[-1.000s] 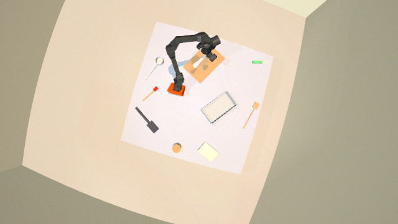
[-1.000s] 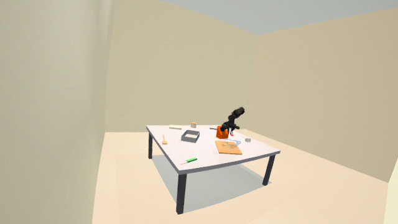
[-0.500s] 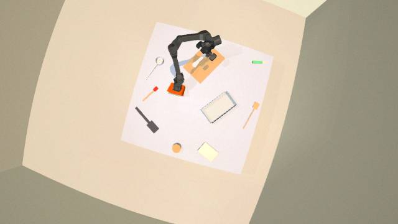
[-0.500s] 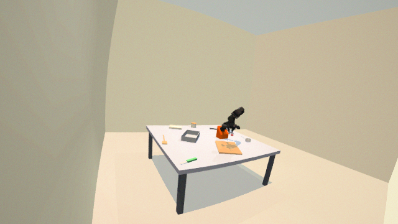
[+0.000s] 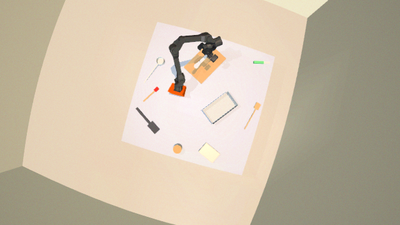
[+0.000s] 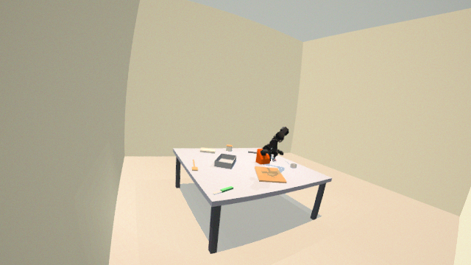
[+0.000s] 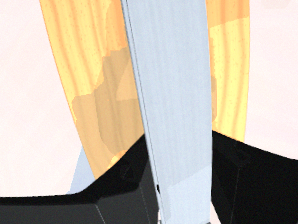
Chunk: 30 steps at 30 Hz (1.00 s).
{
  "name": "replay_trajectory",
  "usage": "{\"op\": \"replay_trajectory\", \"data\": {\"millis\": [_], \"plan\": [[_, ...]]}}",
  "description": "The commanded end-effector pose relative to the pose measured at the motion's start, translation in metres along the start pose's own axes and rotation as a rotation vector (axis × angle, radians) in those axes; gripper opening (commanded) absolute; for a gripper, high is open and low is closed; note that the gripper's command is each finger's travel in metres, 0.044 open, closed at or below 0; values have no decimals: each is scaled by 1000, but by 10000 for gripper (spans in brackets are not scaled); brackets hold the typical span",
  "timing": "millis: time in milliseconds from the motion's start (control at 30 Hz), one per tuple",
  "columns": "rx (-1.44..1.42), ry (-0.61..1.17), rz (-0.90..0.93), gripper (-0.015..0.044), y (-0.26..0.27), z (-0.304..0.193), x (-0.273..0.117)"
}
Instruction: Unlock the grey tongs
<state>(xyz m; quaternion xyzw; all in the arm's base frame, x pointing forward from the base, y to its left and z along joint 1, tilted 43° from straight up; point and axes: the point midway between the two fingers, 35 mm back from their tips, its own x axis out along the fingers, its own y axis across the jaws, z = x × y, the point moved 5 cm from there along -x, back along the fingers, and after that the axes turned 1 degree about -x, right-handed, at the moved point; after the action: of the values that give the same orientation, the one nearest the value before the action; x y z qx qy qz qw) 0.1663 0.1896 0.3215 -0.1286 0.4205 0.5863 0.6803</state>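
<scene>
The grey tongs [image 5: 198, 64] [image 7: 175, 90] are held above the wooden board [image 5: 201, 79] [image 6: 263, 178] [image 7: 65, 55]. My gripper [image 5: 207, 55] [image 6: 273, 157] [image 7: 170, 132] is shut on them. In the wrist view they run as one long pale band from between the black fingers up past the top edge. Their far ends are out of that view. The top and exterior views show them too small to tell whether the arms are locked or how steeply the tips point. Shadows of the arm and tongs fall on the board.
The roasting tin [image 5: 232, 99] [image 6: 222, 165] has nothing across it. A green-handled knife [image 5: 258, 62] [image 6: 227, 188] lies near a table corner. A ladle [image 5: 160, 60] [image 6: 293, 165] lies on the board's other side. A wooden spatula [image 5: 257, 105] lies beyond the tin.
</scene>
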Motion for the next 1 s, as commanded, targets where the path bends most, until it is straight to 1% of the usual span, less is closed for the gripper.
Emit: {"op": "replay_trajectory", "data": {"millis": [0, 967], "plan": [[3, 2, -5, -150, -2, 0, 6], [3, 0, -4, -150, -2, 1, 53]]}}
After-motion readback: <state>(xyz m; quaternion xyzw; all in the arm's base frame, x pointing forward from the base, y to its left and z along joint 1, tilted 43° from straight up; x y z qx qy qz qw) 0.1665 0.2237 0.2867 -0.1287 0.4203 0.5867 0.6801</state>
